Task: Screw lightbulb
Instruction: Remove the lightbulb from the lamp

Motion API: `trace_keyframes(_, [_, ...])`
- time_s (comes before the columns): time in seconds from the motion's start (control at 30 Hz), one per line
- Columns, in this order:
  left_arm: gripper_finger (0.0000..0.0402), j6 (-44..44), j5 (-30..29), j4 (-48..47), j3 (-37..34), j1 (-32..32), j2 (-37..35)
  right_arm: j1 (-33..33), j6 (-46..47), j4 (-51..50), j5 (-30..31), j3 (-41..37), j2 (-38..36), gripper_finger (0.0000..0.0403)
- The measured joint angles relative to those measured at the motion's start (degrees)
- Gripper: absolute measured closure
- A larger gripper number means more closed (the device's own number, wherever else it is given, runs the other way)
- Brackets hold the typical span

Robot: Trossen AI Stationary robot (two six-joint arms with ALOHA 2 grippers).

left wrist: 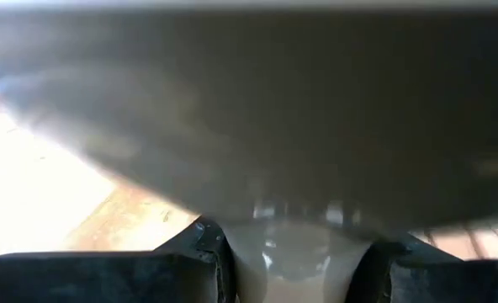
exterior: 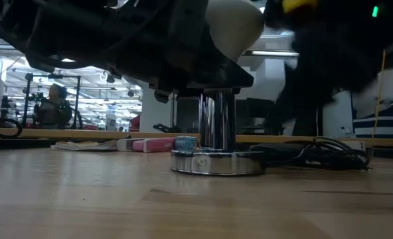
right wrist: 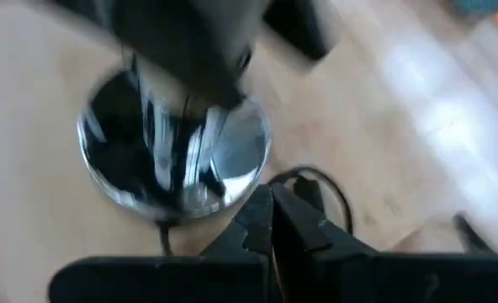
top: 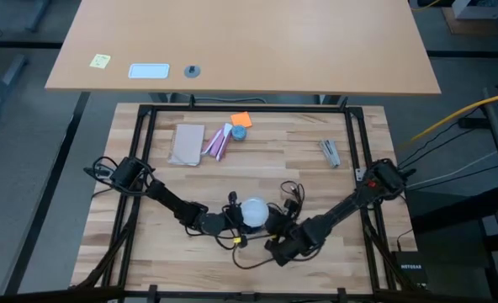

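Observation:
The frosted white lightbulb (top: 254,212) stands upright on the chrome stem (exterior: 216,119) of the round silvery socket (exterior: 216,162), whose base rests flat on the wooden table. My left gripper (top: 230,220) reaches in level from the table's left and is shut on the bulb. My right gripper (top: 274,240) hovers shut and empty just to the near right of the socket (right wrist: 177,156), its tips over the dark cord (right wrist: 316,181). My left gripper pinches the lightbulb's narrow neck (left wrist: 295,261) between its two fingers (left wrist: 207,261), just under the globe. The fingers come level from the table's left, across the upright neck. The bulb stays upright over the socket's stem.
A tangle of thin dark cord (exterior: 316,154) lies right of the socket. Farther back lie a tan card (top: 188,145), a pink-and-white packet (top: 218,143), an orange note (top: 241,119) and a small metal piece (top: 330,152). A black frame (top: 148,151) borders the table.

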Motion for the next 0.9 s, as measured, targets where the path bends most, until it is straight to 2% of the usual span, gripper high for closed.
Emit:
trace_keyframes(0.2, [0.0274,0.1,0.0,-0.1,-0.1,0.2,-0.1,-2.3,0.0,5.9,-8.7,0.0,5.9,0.0398])
trace_keyframes(0.47, [0.0274,1.6,0.4,0.3,0.1,1.7,-0.4,0.0,0.2,22.5,-7.1,-0.1,9.2,0.0398])
trace_keyframes(0.63, [0.0274,1.0,0.5,0.1,0.2,2.1,-0.4,0.0,-4.0,28.3,-7.4,-0.1,9.6,0.0398])
trace_keyframes(0.9, [0.0274,1.0,0.0,-0.4,0.2,2.1,-0.4,-0.3,-4.5,32.0,-5.5,-0.2,10.1,0.0398])
